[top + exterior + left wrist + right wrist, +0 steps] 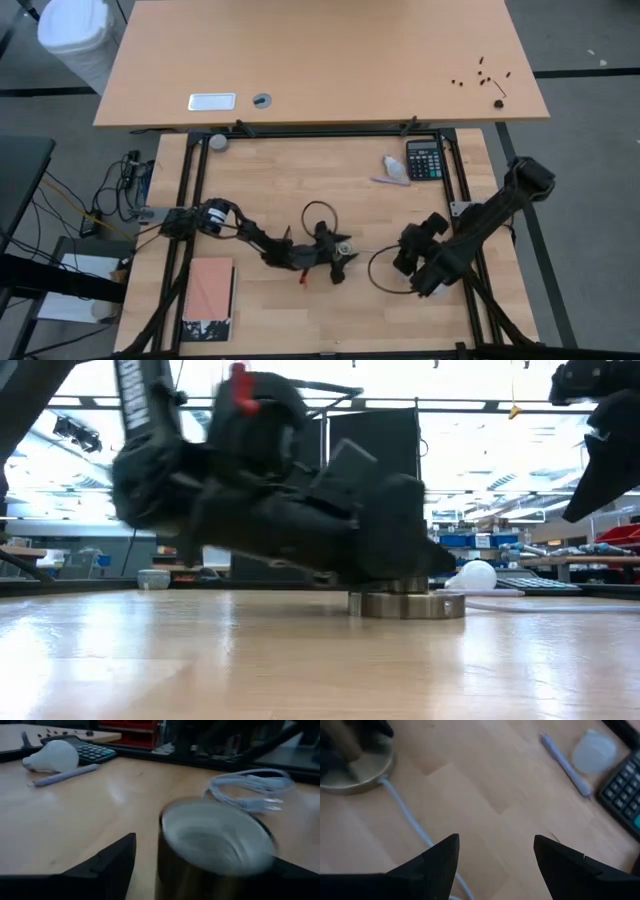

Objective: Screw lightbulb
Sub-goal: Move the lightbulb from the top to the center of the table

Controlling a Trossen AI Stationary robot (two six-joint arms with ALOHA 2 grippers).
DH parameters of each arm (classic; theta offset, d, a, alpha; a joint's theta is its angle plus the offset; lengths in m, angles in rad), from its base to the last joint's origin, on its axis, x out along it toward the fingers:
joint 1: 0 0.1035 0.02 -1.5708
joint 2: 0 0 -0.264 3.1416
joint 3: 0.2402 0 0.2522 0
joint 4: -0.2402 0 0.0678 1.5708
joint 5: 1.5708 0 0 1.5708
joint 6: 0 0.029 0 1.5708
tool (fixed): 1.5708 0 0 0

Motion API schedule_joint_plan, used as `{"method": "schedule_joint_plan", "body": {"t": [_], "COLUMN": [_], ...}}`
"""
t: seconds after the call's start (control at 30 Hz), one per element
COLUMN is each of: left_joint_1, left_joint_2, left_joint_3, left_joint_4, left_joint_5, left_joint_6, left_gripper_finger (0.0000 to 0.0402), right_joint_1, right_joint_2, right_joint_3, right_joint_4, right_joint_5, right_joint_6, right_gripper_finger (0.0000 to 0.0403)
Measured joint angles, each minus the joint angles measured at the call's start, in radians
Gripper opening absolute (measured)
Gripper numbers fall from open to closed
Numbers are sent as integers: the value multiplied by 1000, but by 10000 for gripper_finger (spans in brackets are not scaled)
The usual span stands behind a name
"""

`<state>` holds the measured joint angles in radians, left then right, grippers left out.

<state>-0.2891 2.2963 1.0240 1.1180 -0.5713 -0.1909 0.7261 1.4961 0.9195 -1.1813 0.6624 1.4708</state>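
Near the middle of the wooden table (300,190), the left gripper (342,250) lies low over the round metal socket base (406,603), its fingers spread apart on either side of the socket rather than clamped on it, as the left wrist view shows. A white cord (407,820) runs from the base toward the right gripper (492,857), which hovers just beside it with fingers parted and nothing between them. Well apart from both, toward the far right of the table, the lightbulb (395,168) lies on its side, touching a pen (62,775) and just beside a calculator (425,159). A pink notebook (210,290) rests near the left front edge.
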Motion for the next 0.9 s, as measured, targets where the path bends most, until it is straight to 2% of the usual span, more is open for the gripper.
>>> {"method": "schedule_joint_plan", "body": {"t": [0.2,0.3,0.5,0.67,0.9], "left_joint_1": [62,74,75,67,76], "left_joint_2": [0,0,-1,-14,-125], "left_joint_3": [144,194,233,237,237], "left_joint_4": [-244,-331,-332,-341,-437], "left_joint_5": [121,142,144,169,166], "left_joint_6": [0,4,75,96,110], "left_gripper_finger": [288,286,286,286,286], "right_joint_1": [-32,-40,-44,-85,-137], "right_joint_2": [-126,-183,-282,-346,-379], "right_joint_3": [-123,-154,-178,-178,-178], "right_joint_4": [14,17,11,15,47], "right_joint_5": [13,48,134,146,166], "right_joint_6": [46,46,20,-42,-126], "right_gripper_finger": [269,271,271,271,277]}}
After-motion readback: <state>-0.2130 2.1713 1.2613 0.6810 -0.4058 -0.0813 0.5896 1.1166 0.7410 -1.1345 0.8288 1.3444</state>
